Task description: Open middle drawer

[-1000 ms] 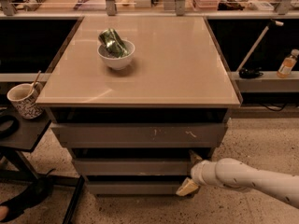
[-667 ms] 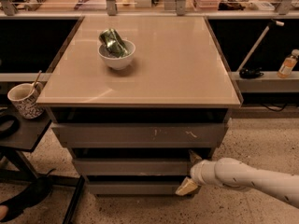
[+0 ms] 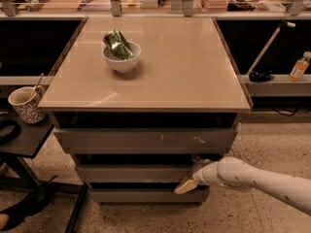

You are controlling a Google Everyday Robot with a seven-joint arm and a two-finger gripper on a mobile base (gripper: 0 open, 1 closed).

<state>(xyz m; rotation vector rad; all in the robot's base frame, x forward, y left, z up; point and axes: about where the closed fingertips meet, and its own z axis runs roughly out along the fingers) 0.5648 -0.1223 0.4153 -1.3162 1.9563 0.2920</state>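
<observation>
The cabinet has three grey drawer fronts stacked under its beige top. The top front is widest and has white scratch marks. The middle drawer is the plain front below it and sits pushed in. The bottom front is narrowest. My gripper, on a white arm coming in from the lower right, sits against the right part of the middle drawer's front, near its lower edge. Its pale tip hangs over the gap above the bottom front.
A white bowl holding a green crumpled can stands on the cabinet top. A patterned cup sits on a low side shelf at the left. A bottle stands on the right ledge. The speckled floor lies to the right of the cabinet.
My gripper has moved a little to the left, at about the same height. The drawers have not moved.
</observation>
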